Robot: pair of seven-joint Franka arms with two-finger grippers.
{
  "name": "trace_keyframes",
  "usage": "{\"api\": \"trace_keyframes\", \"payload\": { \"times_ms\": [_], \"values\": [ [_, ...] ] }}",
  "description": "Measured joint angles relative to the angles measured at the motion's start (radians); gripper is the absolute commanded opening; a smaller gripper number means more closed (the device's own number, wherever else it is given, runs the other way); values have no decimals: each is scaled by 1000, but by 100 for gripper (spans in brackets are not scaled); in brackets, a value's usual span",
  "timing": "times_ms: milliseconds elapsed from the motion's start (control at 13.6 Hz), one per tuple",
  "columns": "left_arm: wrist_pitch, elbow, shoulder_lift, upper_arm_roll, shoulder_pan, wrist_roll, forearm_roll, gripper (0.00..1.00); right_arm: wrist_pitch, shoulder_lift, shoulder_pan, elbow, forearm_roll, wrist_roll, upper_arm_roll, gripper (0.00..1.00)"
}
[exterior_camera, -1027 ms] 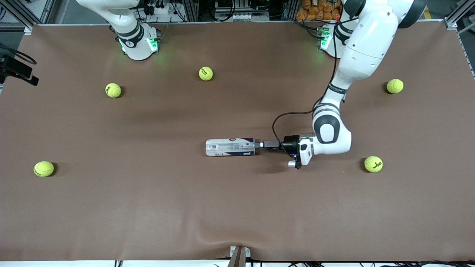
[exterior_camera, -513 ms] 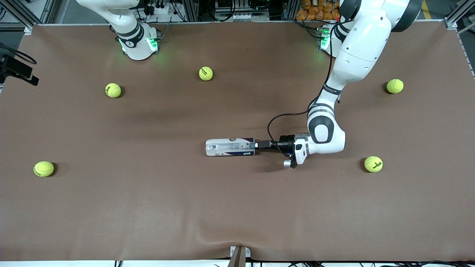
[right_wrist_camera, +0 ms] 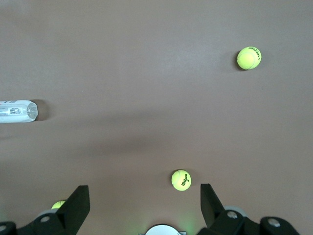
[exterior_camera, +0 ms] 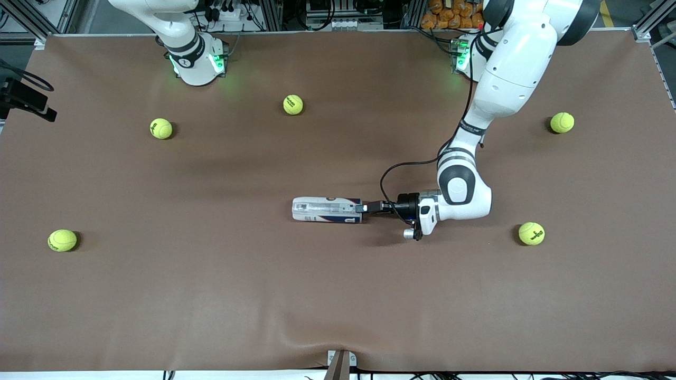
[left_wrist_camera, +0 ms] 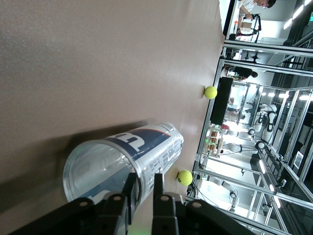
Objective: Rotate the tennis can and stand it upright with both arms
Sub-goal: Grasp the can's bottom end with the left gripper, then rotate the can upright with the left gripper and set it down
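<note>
The tennis can (exterior_camera: 326,210) lies on its side mid-table, its clear open mouth toward the left arm's end. My left gripper (exterior_camera: 362,208) is low at that mouth, shut on the can's rim. In the left wrist view, one finger (left_wrist_camera: 129,185) is inside the tennis can (left_wrist_camera: 127,156) and the other finger (left_wrist_camera: 157,182) is outside, pinching the wall; the left gripper (left_wrist_camera: 143,179) is level with the table. My right gripper (right_wrist_camera: 143,193) hangs open high over the table with nothing in it. The can (right_wrist_camera: 17,111) shows far off in the right wrist view. The right arm waits near its base (exterior_camera: 193,58).
Several yellow-green tennis balls lie scattered on the brown mat: one (exterior_camera: 293,104) and another (exterior_camera: 161,128) near the right arm's base, one (exterior_camera: 62,240) at that end, one (exterior_camera: 562,122) and one (exterior_camera: 531,233) at the left arm's end. My black right gripper hangs at the edge.
The left gripper has slid toward the can and shut its fingers on the rim. The can's gripped end has shifted slightly. The right arm has not moved.
</note>
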State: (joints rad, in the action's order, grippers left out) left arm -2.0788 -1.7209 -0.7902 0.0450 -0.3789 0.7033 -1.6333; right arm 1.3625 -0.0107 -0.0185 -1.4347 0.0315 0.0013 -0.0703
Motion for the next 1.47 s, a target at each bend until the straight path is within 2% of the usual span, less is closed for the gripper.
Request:
{"api": "trace_keyframes", "payload": {
  "times_ms": [440,587,1027,1467],
  "values": [
    [0,46,3,0,-6,-32,2,0,0,0,0,0,0,0,0,100],
    [-9,87,17,-2,-18,-128,73,0,0,0,0,0,0,0,0,100],
    [-16,198,179,-1,-50,-637,513,0,0,0,0,0,0,0,-1,100],
    [-5,364,244,6,-225,-1348,1138,0,0,0,0,0,0,0,0,100]
  ]
}}
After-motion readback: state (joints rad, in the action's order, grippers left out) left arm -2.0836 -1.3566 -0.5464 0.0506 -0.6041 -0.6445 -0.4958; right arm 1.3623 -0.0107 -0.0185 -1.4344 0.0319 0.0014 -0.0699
